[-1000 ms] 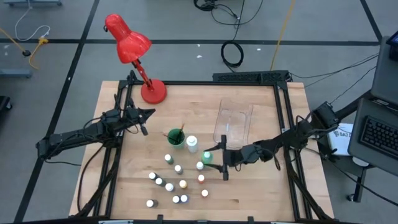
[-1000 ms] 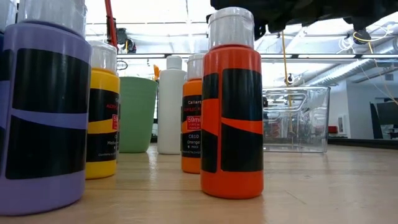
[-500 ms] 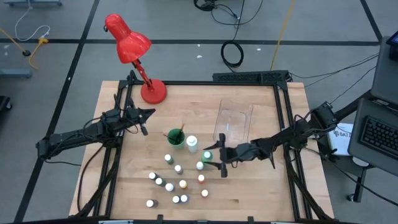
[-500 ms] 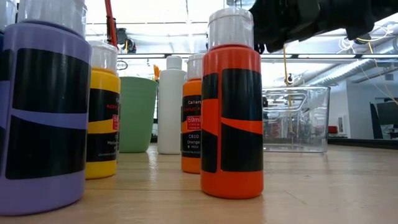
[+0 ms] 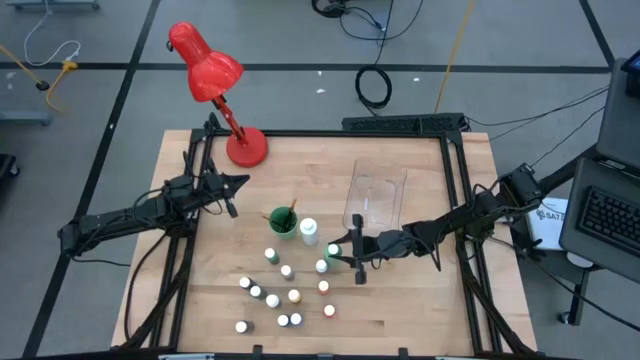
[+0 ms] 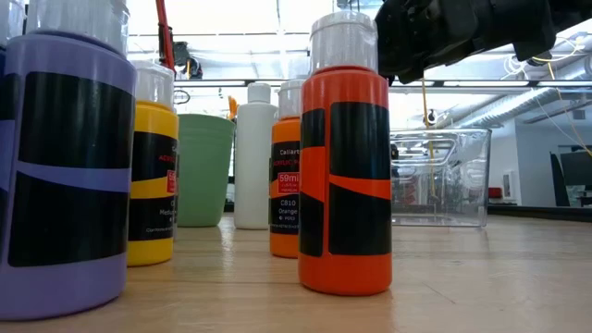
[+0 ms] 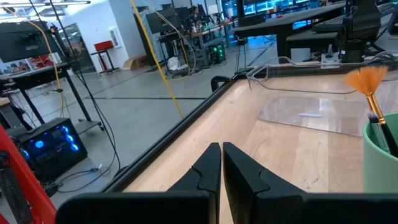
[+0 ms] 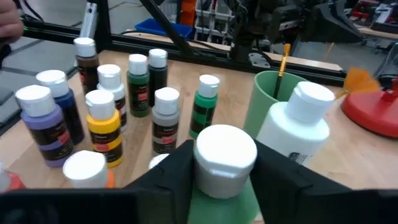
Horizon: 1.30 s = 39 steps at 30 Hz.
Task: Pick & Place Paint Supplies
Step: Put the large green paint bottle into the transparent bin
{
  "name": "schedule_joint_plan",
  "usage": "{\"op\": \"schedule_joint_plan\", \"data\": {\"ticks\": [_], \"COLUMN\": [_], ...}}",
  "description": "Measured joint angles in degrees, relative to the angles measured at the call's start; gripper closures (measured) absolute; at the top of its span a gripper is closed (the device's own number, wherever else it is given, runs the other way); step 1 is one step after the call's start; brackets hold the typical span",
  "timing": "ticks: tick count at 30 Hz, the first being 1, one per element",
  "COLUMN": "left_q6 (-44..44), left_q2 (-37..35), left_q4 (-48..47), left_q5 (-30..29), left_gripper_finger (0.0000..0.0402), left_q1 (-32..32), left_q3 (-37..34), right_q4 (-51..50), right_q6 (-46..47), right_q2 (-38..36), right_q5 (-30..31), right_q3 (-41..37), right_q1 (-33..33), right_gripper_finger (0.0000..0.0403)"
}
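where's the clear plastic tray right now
In the high view the clear rectangular plastic tray sits right of centre on the wooden table, just beyond the right gripper and right of the green round cup.

A red desk lamp stood at the far left corner of the wooden surface, its round base on the wood and its shade leaning out past the edge. A green round cup sat near the middle of the surface. A clear rectangular plastic tray lay to its right, apart from it. A black strip sat on the frame at the far edge, and beyond it a coiled black cable lay on the floor.
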Motion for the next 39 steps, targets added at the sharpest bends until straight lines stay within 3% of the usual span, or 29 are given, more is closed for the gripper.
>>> {"op": "schedule_joint_plan", "data": {"ticks": [6, 9, 12, 15, 19, 21, 27, 33, 39], "left_q6": [-0.07, -0.07, -0.04, -0.02, -0.07, -0.07, -0.02, -0.02, 0.84], "left_q2": [0.00, 0.00, 0.00, 0.00, 0.00, 0.00, 0.00, 0.00, 0.00], "left_q4": [0.01, 0.02, 0.03, 0.01, 0.11, 0.07, 0.12, 0.14, 0.12], "left_q5": [-0.02, -0.02, 0.00, 0.00, -0.03, -0.02, -0.02, -0.02, -0.02], "left_gripper_finger": [0.0380, 0.0380, 0.0380, 0.0380, 0.0380, 0.0380, 0.0380, 0.0380, 0.0380], "left_q1": [0.00, 0.00, 0.00, 0.00, 0.00, 0.00, 0.00, 0.00, 0.00], "left_q3": [-0.01, -0.01, 0.01, -0.01, 0.01, 0.01, 0.01, 0.01, 0.01], "right_q4": [3.87, 3.06, -4.53, -12.93, -17.45, -21.35, -27.89, -20.97, -15.63], "right_q6": [-2.11, -3.44, -5.26, -9.58, -17.74, -17.89, -9.41, -3.89, -2.29], "right_q2": [-0.09, -4.48, -11.40, -18.47, -27.59, -31.14, -34.85, -31.74, -25.75], "right_q5": [0.16, 0.18, 1.71, 7.42, 22.50, 26.53, 24.36, 12.26, 9.92], "right_q3": [-0.15, 0.47, 3.10, 5.96, 6.50, 5.60, 0.58, -6.25, -9.34], "right_q1": [0.59, 1.17, 1.29, 1.22, -0.60, -3.46, -13.75, -24.49, -31.63], "right_gripper_finger": [0.0292, 0.0292, 0.0292, 0.0292, 0.0292, 0.0292, 0.0292, 0.0292, 0.0292]}}
